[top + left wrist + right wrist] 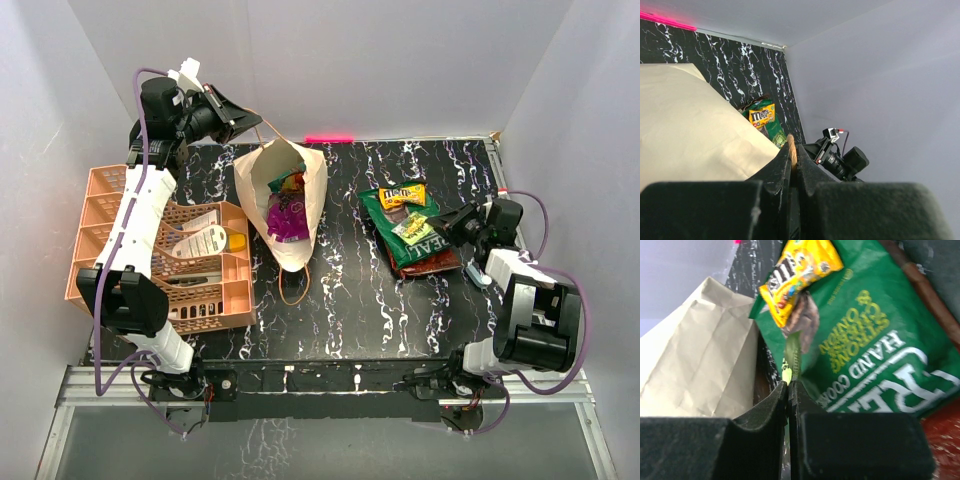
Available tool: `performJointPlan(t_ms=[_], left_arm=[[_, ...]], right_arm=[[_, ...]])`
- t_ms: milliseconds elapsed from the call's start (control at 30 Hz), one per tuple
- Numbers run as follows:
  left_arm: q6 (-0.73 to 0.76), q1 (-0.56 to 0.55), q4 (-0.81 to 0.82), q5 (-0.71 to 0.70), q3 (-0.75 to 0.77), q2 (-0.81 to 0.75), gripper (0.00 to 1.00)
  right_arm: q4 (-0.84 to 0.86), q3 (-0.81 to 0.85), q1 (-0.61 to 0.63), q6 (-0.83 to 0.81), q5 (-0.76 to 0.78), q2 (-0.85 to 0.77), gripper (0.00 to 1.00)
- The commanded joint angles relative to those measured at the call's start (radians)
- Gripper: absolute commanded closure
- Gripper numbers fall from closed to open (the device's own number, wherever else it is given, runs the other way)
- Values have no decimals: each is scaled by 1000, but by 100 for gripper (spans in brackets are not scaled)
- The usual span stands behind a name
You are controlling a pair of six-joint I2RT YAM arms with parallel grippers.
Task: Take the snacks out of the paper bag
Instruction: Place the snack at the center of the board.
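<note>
1. Holding the mouth up: left gripper (pixel 246 123) is clenched on one thin looped handle (pixel 791 146) at approx 11 o'clock of the table (pixel 340 320). The paper bag (pixel 248 175) stands near mid-table with its opening facing up
2. Right gripper (pixel 441 225) is clenched too. The wrist view shows the crimped edge of a small green pkt (pixel 412 229) pinched between the jaws, on the pile at 3 o'clock of the bag
3. That pile also has a yellow M&M's pkt (pixel 405 194), a big green crisp bag (pixel 875 340) and a dark red-brown bag (pixel 440 263) underneath, all overlapping
4. Inside the bag are a magenta-purple pkt (pixel 288 216) and a yellow/green pkt (pixel 290 182) nearer the mouth. Can't tell if more sit below
5. Handling, my guess: pkts are light, soft and crinkly, and the glossy film is prob slippery. Contents crush easily, so pinch a flat sealed seam or corner, not the puffed middle
6. Bag paper looks thin and floppy w/ creased sides. It prob tears or folds in if a wall gets dragged, so go in through the open mouth
7. Orange basket (pixel 105 215) sits at 9 o'clock, just beside the bag. Can't tell if they touch
</note>
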Motion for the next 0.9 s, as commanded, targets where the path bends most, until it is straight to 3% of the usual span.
performJointPlan(t_ms=[0,167,300,433,533,700,867], left_arm=[[-5,4,28,18,18,-28,100],[-4,3,27,20,11,-28,100],[-4,3,30,20,11,-28,100],[-4,3,34,20,3,-31,100],[-8,0,43,18,-14,-38,100],[-7,-3,42,17,-25,-42,100],[-4,-5,43,13,-29,-46,100]], right_arm=[[112,-62,-53,-68,-24,6,91],[-45,-76,-95,-233,38,-15,69],[-200,-43,-97,-348,67,-123,52],[-395,-4,-97,-482,203,-234,35],[-456,-8,-96,-537,242,-320,34],[-429,-12,-30,-473,54,-382,34],[-454,73,299,-437,185,-396,33]])
